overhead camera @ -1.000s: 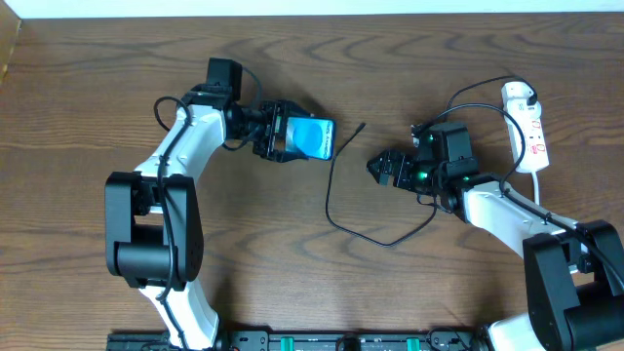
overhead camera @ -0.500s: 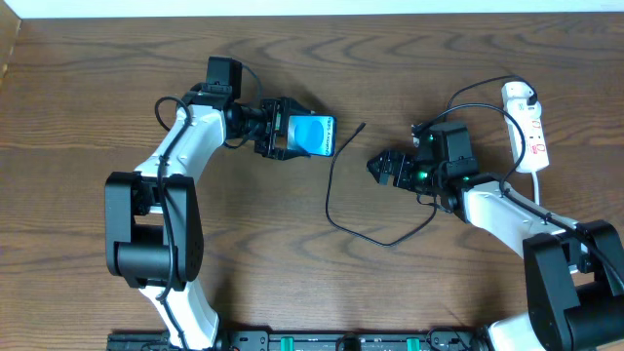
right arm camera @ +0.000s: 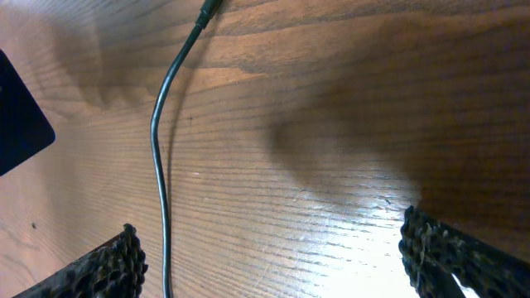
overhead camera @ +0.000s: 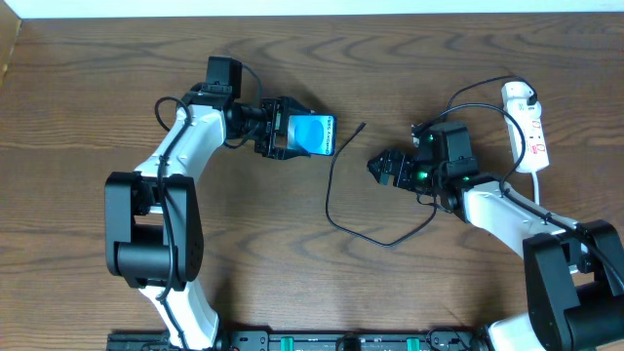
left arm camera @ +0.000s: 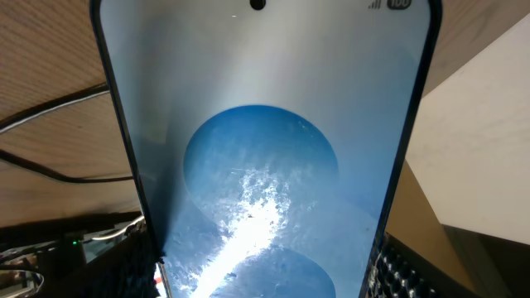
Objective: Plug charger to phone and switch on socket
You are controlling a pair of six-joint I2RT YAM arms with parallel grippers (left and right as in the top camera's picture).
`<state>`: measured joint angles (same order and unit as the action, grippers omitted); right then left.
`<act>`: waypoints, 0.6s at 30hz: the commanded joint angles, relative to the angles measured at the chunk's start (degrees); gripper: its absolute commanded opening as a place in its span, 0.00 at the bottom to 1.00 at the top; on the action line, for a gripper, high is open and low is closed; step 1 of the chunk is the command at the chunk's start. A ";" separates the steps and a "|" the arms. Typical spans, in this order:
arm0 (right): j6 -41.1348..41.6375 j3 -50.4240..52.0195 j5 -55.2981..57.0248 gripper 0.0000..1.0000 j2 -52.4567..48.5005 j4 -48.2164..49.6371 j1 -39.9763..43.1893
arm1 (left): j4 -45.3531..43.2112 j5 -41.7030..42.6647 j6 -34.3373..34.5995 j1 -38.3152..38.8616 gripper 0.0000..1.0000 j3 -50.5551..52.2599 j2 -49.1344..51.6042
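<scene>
The left pincer (overhead camera: 291,136) pinches the phone (overhead camera: 315,136) by its long edges, the lit blue screen facing up. Just right of it, not touching, the charger (overhead camera: 328,200) lies in a loop on the wooden surface (overhead camera: 97,97). The right pincer (overhead camera: 376,168) is spread wide and empty near the cable, and the socket (overhead camera: 528,129) lies at the far right.

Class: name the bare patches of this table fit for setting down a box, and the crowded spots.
Bare: wood left of the left arm; the front middle below the looped thin black cable. Crowded: between the blue-lit slim phone and right pincer; around the white power strip.
</scene>
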<state>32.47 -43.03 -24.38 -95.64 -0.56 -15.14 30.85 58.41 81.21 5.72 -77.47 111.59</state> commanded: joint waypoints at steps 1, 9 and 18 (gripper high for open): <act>0.28 -0.37 0.02 0.96 -0.17 0.17 -0.33 | -0.15 2.45 0.37 -0.09 0.64 -0.20 -2.32; 0.26 -2.34 -8.61 0.87 -0.15 2.49 0.20 | -0.15 -0.98 0.31 -0.07 0.65 -0.17 -2.32; 0.28 -10.10 -15.45 0.74 -0.15 1.79 -0.74 | -0.13 -3.87 0.33 0.22 0.64 -0.17 -2.32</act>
<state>32.82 -50.24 -37.47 -95.61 1.37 -15.16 30.85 54.00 81.21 5.74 -77.47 111.59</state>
